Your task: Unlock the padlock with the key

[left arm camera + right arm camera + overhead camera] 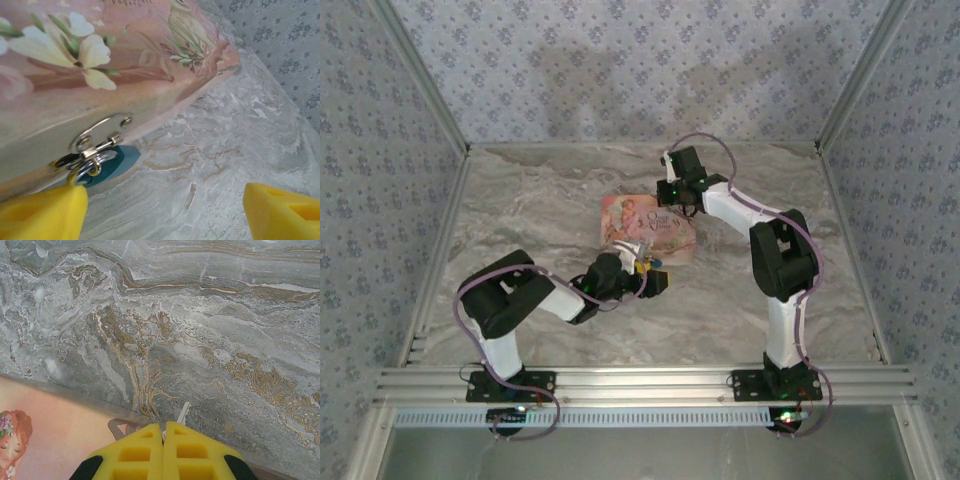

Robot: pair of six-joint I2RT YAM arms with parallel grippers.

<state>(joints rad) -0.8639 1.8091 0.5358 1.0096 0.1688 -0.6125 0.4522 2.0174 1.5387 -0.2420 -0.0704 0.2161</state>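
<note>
The padlock (pixel 114 161) is a small teal-blue lock hanging from a silver hasp (pixel 98 136) on the front of the pink illustrated box (pixel 125 60). It rests against the marble table. My left gripper (pixel 162 215) is open at the box's front edge. Its left fingertip (pixel 42 214) sits right beside the padlock, and its right fingertip (pixel 282 212) is far off over bare table. My right gripper (pixel 164 432) is shut on the key (pixel 183 414), whose silver blade pokes out past the fingertips. It hovers above the box's far edge (pixel 55 425).
The box (pixel 646 228) lies mid-table between the arms, with the left gripper (pixel 650 272) at its near side and the right gripper (pixel 684 195) at its far right. Patterned walls and metal rails (pixel 640 380) bound the marble table (pixel 540 200).
</note>
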